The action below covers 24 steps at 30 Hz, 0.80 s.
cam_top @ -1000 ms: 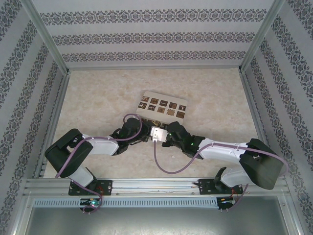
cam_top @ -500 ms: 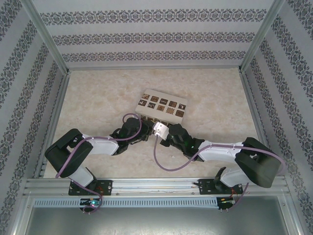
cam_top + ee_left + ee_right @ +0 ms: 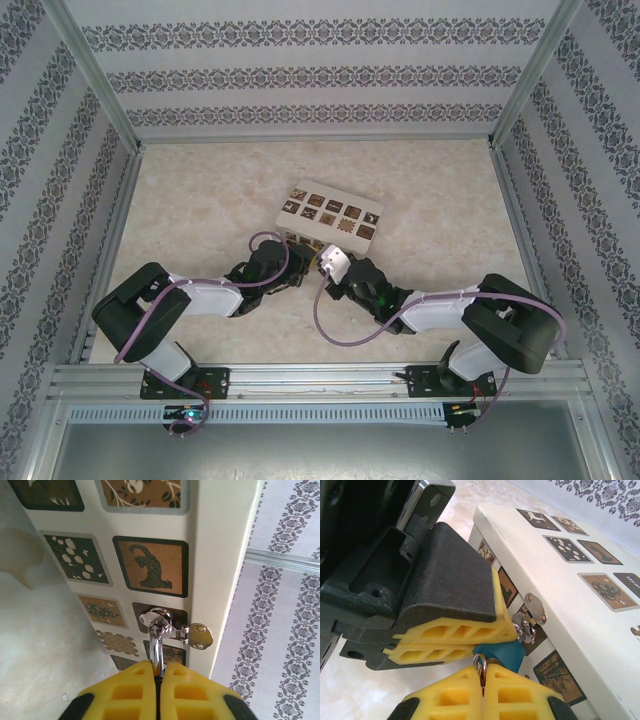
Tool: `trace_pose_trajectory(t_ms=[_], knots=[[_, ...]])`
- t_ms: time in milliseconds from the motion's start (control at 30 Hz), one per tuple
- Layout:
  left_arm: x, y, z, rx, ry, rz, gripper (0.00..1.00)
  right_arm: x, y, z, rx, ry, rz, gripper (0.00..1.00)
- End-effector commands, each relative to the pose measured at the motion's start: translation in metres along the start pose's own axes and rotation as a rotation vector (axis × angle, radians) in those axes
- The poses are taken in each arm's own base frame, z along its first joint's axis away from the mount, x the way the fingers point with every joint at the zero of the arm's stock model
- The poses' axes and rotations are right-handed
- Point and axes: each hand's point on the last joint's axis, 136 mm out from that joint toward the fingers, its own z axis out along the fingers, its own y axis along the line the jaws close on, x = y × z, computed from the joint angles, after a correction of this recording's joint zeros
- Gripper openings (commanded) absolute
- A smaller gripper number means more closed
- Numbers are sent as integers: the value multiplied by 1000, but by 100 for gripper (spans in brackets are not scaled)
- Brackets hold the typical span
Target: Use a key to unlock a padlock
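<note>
— while the left gripper (image 3: pixel 158 668) has its yellow fingers pressed together on the thin silvery shackle of the padlock (image 3: pixel 501 653), which step do you think is in hand?
— the turning of the key, i think. the padlock hangs at the hasp (image 3: pixel 197 635) on the front of the box (image 3: pixel 560 595). the right gripper (image 3: pixel 482 674) is closed on the small ring end of the key (image 3: pixel 480 663), just under the teal body.
— is the key already inside?
— its blade is hidden, so i cannot tell. the next move calls for a small careful twist from the right wrist, with the left one keeping the lock steady.
</note>
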Motion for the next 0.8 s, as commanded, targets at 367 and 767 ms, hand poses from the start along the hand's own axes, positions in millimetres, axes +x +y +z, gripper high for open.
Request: trace_pose_trajectory(t_ms=[367, 767], knots=[[19, -27, -24, 41, 69, 122, 41, -5, -16, -10, 45, -72, 183, 0], [-26, -46, -102, -146, -188, 504, 54, 13, -31, -40, 47, -91, 512, 0]])
